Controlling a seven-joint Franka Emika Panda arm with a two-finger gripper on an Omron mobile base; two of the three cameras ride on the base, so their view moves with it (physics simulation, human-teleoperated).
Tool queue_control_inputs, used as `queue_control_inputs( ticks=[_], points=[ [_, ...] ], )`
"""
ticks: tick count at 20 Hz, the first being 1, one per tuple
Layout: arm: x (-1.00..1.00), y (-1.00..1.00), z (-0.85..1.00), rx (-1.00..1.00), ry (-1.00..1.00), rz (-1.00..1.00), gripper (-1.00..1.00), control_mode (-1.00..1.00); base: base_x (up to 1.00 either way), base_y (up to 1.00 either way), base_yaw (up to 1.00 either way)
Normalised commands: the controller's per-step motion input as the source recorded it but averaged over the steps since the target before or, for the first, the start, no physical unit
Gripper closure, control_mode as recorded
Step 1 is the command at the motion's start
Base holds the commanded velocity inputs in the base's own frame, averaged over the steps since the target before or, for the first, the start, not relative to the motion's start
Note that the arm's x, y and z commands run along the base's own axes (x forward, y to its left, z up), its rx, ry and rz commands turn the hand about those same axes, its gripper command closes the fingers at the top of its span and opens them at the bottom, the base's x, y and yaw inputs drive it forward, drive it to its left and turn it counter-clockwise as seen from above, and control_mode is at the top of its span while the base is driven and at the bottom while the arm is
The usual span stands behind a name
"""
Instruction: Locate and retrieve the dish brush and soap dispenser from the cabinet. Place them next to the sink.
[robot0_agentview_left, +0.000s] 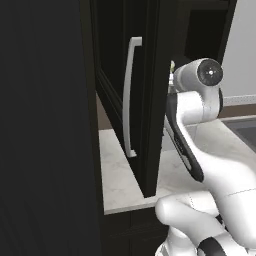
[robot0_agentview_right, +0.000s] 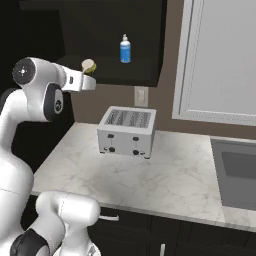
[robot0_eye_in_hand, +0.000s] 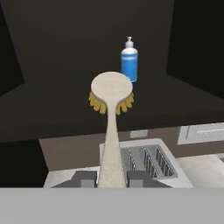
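- Gripping the dish brush (robot0_eye_in_hand: 112, 94) by its handle, the gripper (robot0_eye_in_hand: 112, 178) sits bottom centre of the hand view.
- Soap dispenser (robot0_eye_in_hand: 129, 61) stands upright behind the brush head, upper centre, inside the cabinet (robot0_agentview_right: 115, 30).
- Toaster (robot0_agentview_right: 127, 131) sits below on the counter (robot0_agentview_right: 165, 175).

Dish brush (robot0_eye_in_hand: 111, 89): round pale head, yellow bristles, thin handle, at shelf's near edge. Soap dispenser (robot0_agentview_right: 125, 49): blue, white pump, upright, farther inside open cabinet (robot0_agentview_left: 150, 100). Sink (robot0_agentview_right: 239, 175): dark grey, right.
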Motion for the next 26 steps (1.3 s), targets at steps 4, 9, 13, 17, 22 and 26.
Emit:
queue_control_inputs(
  ticks=[4,9,13,17,22,26],
  points=[
    [-1.00,0.00,0.00,0.00,0.00,0.00,1.00,-1.00,0.00,0.00,0.00],
    [-0.95,0.00,0.00,0.00,0.00,0.00,1.00,-1.00,0.00,0.00,0.00],
    [-0.79,-0.01,0.00,0.01,0.00,-0.01,1.00,-1.00,0.00,0.00,0.00],
    [-0.75,-0.04,-0.02,0.01,0.00,-0.01,1.00,-1.00,0.00,0.00,0.00],
    [-0.33,-0.31,-0.08,-0.02,0.07,-0.05,1.00,-1.00,0.00,0.00,0.00],
    [0.00,-0.42,-0.16,-0.03,0.09,-0.03,1.00,-1.00,0.00,0.00,0.00]
  ],
)
